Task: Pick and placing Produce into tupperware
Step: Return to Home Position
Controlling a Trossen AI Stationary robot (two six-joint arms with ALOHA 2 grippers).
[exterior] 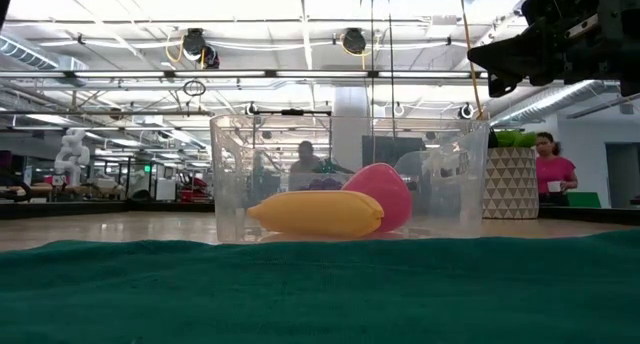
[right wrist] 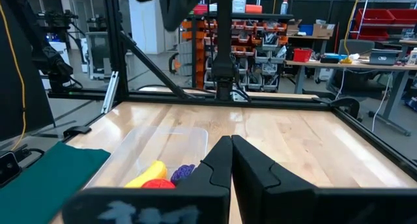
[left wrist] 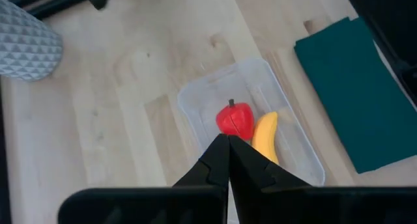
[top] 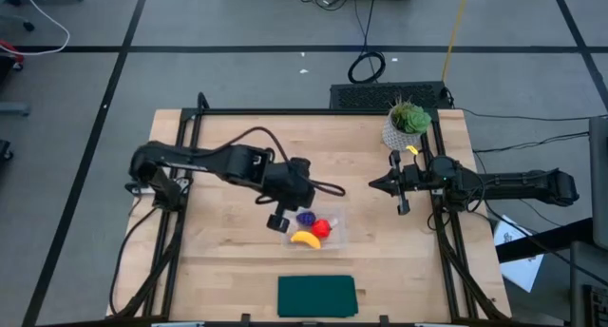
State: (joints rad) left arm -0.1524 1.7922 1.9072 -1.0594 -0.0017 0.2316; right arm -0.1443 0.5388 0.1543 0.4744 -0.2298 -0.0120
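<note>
High: clear shallow rectangular plastic tupperware (top: 340, 236) holds purple grape cluster (top: 306, 218), red apple and yellow curved banana (top: 304, 239); left gripper (top: 276, 221) just beside it. Low: banana fronts apple inside. Left wrist: fingers pinched together, empty. Right wrist: right gripper (right wrist: 229, 142) well apart from tupperware, likewise closed, empty.

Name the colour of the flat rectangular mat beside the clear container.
Dark green. The mat shows best in the high view.
</note>
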